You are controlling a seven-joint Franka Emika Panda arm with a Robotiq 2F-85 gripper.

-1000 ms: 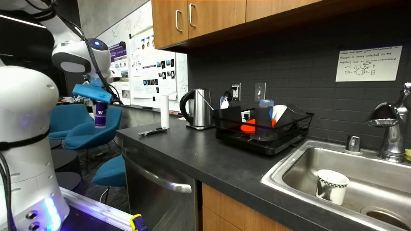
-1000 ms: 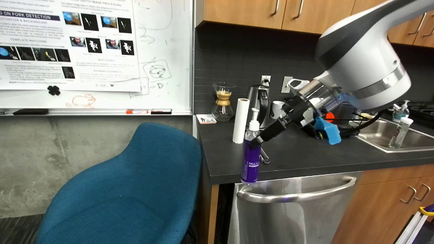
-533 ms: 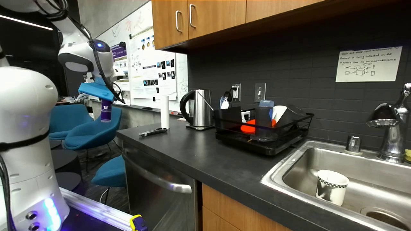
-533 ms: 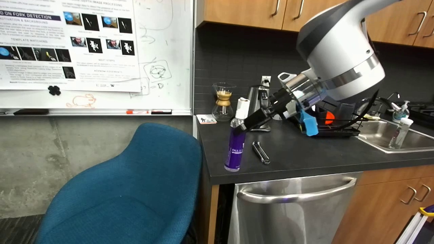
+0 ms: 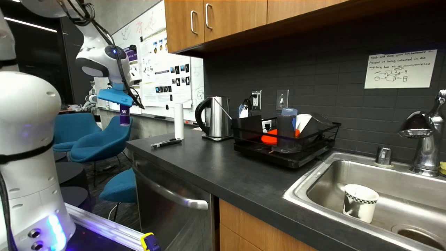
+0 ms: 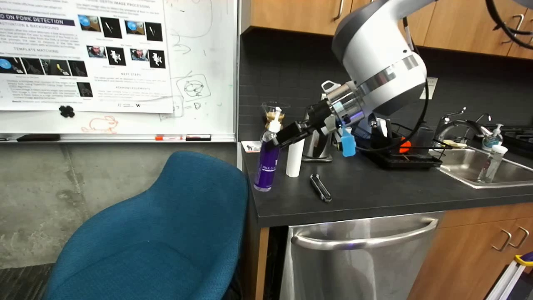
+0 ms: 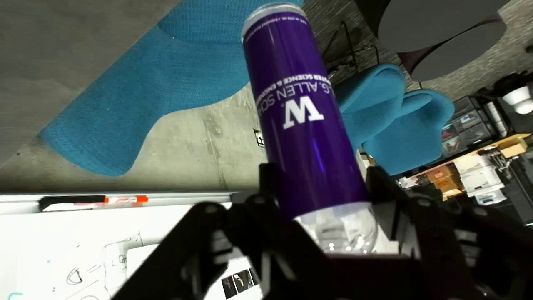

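Note:
A purple bottle [image 7: 306, 121] with white lettering hangs in the air in my gripper [image 7: 322, 179]. In the wrist view the black fingers press on both sides of it, near its clear shoulder. Its white pump top [image 6: 275, 121] shows in an exterior view, where the bottle [image 6: 267, 166] leans slightly and overlaps the left end of the counter [image 6: 366, 187]. There, the gripper [image 6: 272, 143] comes in from the upper right. In an exterior view the bottle [image 5: 124, 115] shows below a blue part of the wrist, left of the counter; that part hides the fingers.
On the counter stand a white roll [image 5: 178, 122], a steel kettle [image 5: 220, 116] and a black dish rack [image 5: 285, 153]. A dark slim object [image 6: 320, 188] lies near its edge. The sink [image 5: 324, 174] holds a white cup [image 5: 360, 204]. A blue chair [image 6: 158, 233] stands beside the counter.
Arm and bottle have moved together: left and up in an exterior view where the chair is close, right and up where the arm's base shows. The grip has stayed the same.

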